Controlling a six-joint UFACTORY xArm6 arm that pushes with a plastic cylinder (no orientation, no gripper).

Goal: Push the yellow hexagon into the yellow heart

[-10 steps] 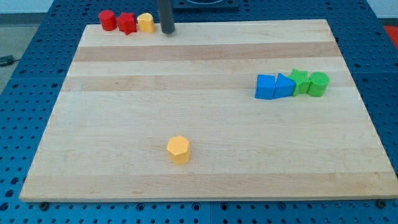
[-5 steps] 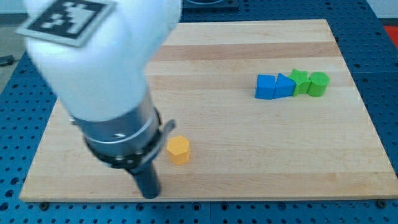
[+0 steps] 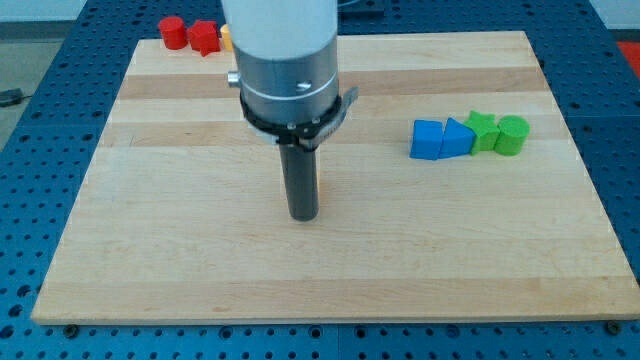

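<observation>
My tip (image 3: 302, 215) rests on the wooden board (image 3: 150, 200) near its middle. The yellow hexagon (image 3: 317, 180) shows only as a thin sliver at the rod's right edge, just above the tip; the rod hides the rest of it. The yellow heart (image 3: 226, 38) sits at the view's top left beside the red blocks and is mostly hidden behind the arm's body. The hexagon is far below the heart.
A red cylinder (image 3: 173, 32) and a red star-like block (image 3: 204, 36) stand left of the heart at the board's top edge. At the view's right stand a blue cube (image 3: 427, 139), a blue wedge (image 3: 457, 137), a green star-like block (image 3: 484, 130) and a green cylinder (image 3: 512, 134) in a row.
The arm swung from the board's top edge down to the bottom left, then up to the middle. The yellow hexagon has moved up and a little right from its earlier spot.
</observation>
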